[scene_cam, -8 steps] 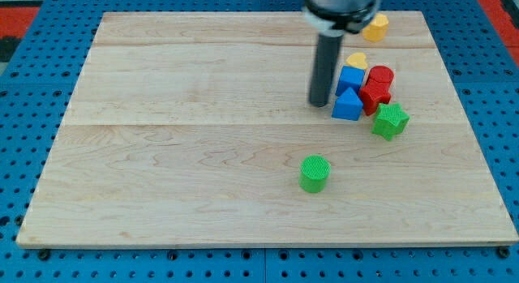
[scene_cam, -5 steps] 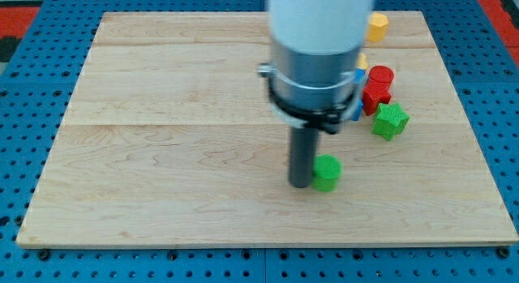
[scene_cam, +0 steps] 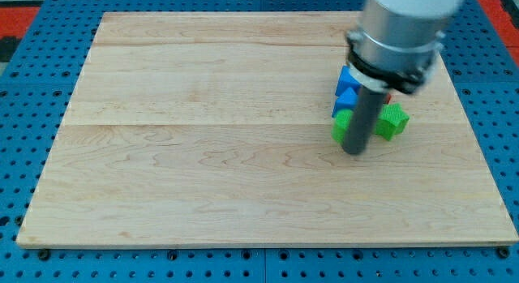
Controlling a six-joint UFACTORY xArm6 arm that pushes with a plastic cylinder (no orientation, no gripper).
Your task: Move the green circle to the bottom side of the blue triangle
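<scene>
The green circle lies on the wooden board at the view's right, just below the blue triangle and touching or nearly touching it. My tip stands at the circle's lower right edge, and the rod hides part of the circle. A blue cube sits above the triangle, partly hidden by the arm.
A green star-shaped block lies just right of the rod. A sliver of red block shows above it. The arm's grey body covers the blocks at the view's upper right. The board sits on a blue pegboard.
My tip swung down to the left of the green circle, then pushed it up and right. The circle went from the lower middle to just below the blue triangle.
</scene>
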